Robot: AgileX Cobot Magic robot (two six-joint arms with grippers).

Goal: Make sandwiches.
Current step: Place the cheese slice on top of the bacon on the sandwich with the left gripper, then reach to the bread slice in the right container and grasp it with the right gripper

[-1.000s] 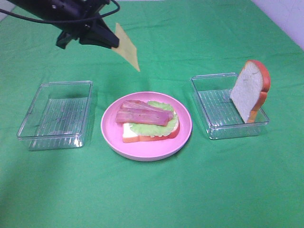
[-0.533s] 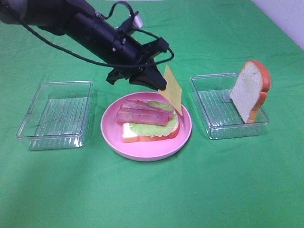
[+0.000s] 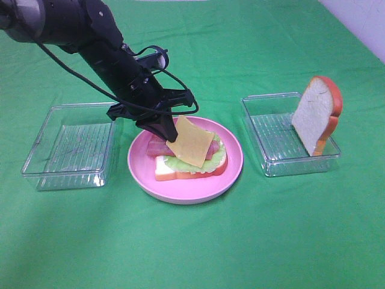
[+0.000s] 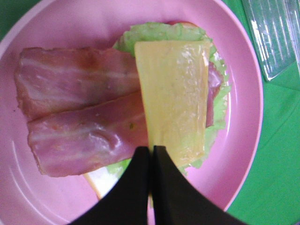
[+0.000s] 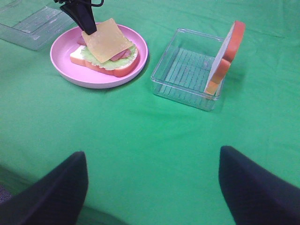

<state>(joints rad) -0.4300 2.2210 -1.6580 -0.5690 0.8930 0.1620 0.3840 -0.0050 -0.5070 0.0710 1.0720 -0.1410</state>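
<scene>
Left jaws: pinching cheese square (image 4: 173,98) edge.
Right jaws: spread, empty.
Risk: if it clings at release, it may slide off the bacon strips (image 4: 79,112) ahead of the jaws.

The yellow cheese square (image 3: 191,143) is pinched at one edge between the closed left jaws. It reaches out ahead of their tips and lies aslant across two reddish-brown bacon strips (image 4: 79,108). The strips lie side by side just under the jaws, on pale green lettuce (image 3: 180,161) that covers a flat white bread slice (image 3: 163,171) with an orange-red crust. A second bread slice (image 3: 316,114) stands leaning on edge, well apart from the left jaws and far ahead of the widely spread right jaws.
</scene>
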